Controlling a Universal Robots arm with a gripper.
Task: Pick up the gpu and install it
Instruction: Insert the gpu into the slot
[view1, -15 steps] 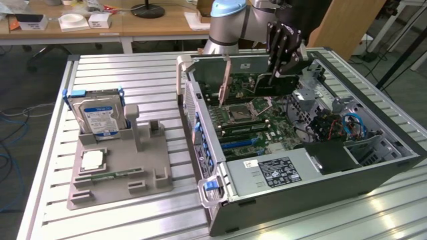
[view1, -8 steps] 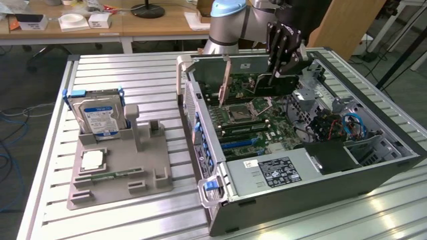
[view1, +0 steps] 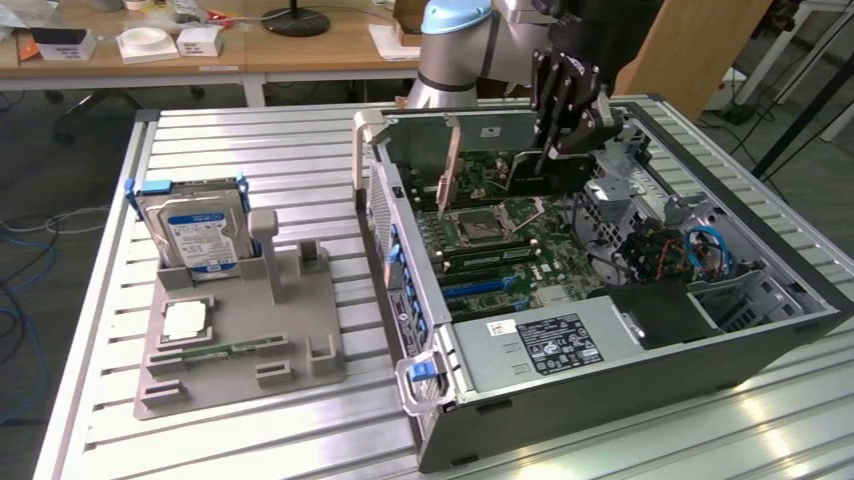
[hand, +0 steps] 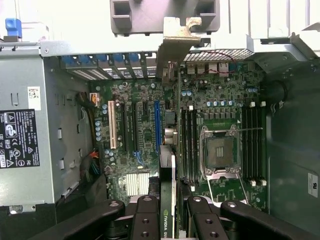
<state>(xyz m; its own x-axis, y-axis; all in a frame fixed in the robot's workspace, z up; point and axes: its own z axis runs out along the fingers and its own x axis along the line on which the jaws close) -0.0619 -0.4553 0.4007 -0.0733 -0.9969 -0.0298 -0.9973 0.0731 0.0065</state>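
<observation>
Inside the open computer case (view1: 641, 392), toward its rear wall, the gripper (view1: 561, 148) is clamped on the gpu (view1: 534, 176), one black finger on each face of the card. The card stands on edge over the case's motherboard (view1: 514, 250), with its silver bracket (hand: 176, 42) held up clear of the case's rear slot openings and the CPU socket (hand: 218, 150) just beside it; its lower edge does not touch a slot. Outside the case, on its rear-wall side, a hard drive (view1: 198, 235) stands in a grey holder (view1: 247, 345), well apart from the card.
</observation>
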